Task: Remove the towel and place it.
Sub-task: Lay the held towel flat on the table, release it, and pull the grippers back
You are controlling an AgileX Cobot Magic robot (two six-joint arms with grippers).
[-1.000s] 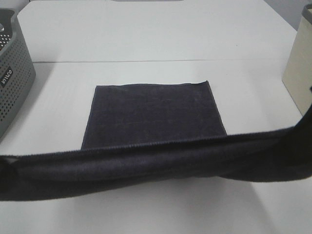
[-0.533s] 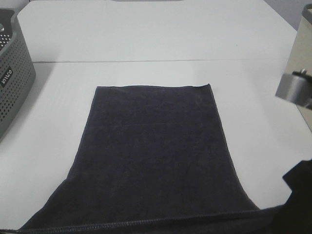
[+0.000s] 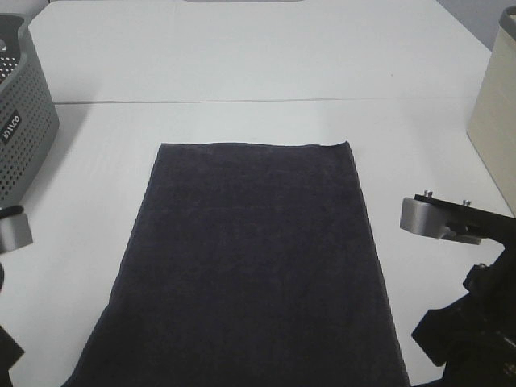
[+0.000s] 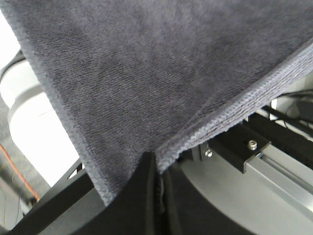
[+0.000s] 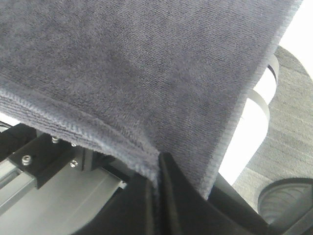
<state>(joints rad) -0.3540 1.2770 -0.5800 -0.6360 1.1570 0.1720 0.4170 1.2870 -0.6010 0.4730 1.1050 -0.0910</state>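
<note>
The dark charcoal towel (image 3: 254,258) lies spread lengthwise on the white table (image 3: 242,56), its far edge flat and its near end running out of the bottom of the exterior view. My left gripper (image 4: 157,174) is shut on a near corner of the towel (image 4: 146,68), which fills the left wrist view. My right gripper (image 5: 159,169) is shut on the other near corner of the towel (image 5: 137,63). In the exterior view only the arm bodies show, low left (image 3: 12,230) and low right (image 3: 468,314); the grippers themselves are below the frame.
A grey perforated basket (image 3: 20,129) stands at the left edge of the table. A beige box (image 3: 496,121) stands at the right edge. A table seam (image 3: 242,101) runs across beyond the towel.
The near end of the towel, held up across the view a second ago, has been drawn toward the camera and down, spreading the towel out flat. Both arms have come into view low at the sides.
</note>
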